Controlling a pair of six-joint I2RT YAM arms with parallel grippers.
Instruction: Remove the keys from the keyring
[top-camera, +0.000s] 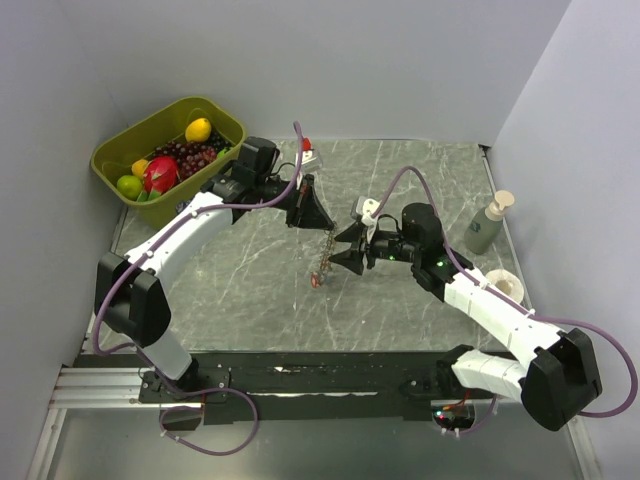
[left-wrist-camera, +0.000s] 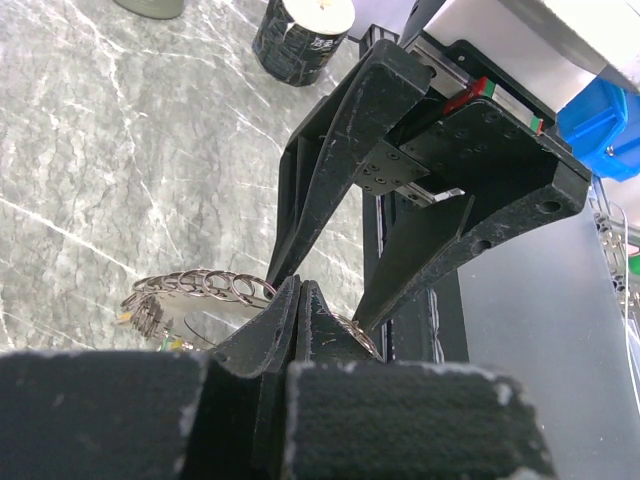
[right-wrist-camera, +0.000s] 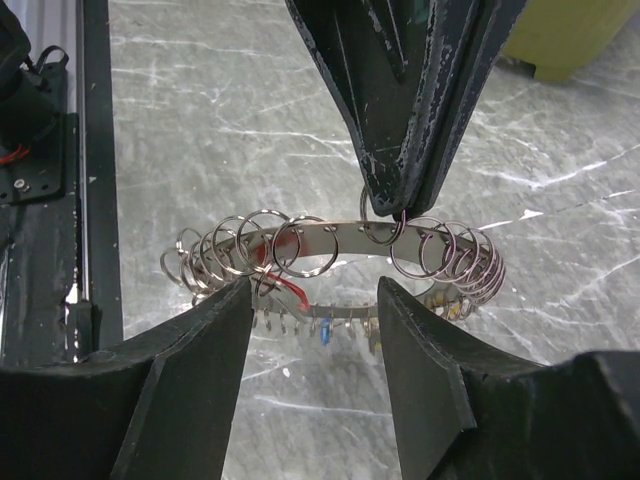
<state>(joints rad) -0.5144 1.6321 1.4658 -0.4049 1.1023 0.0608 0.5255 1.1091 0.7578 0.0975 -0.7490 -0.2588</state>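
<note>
The keyring (top-camera: 325, 262) is a silvery loop strung with several small split rings, and it hangs above the table. My left gripper (top-camera: 318, 225) is shut on its top edge, with the pinching tips (right-wrist-camera: 385, 195) seen from the right wrist view. Tiny keys dangle from the loop: a red one (right-wrist-camera: 290, 290), a blue one (right-wrist-camera: 326, 330) and a yellowish one (right-wrist-camera: 450, 305). My right gripper (right-wrist-camera: 315, 290) is open, one finger on either side of the loop's near part, not closed on it. In the left wrist view the keyring (left-wrist-camera: 200, 285) curves left of my left gripper (left-wrist-camera: 298, 290), with the right gripper's fingers (left-wrist-camera: 335, 170) just behind.
A green bin (top-camera: 228, 118) of colourful fruit stands at the back left. A soap bottle (top-camera: 487, 225) and a white cup (top-camera: 505, 285) stand at the right. A dark can (left-wrist-camera: 300, 35) shows beyond the fingers.
</note>
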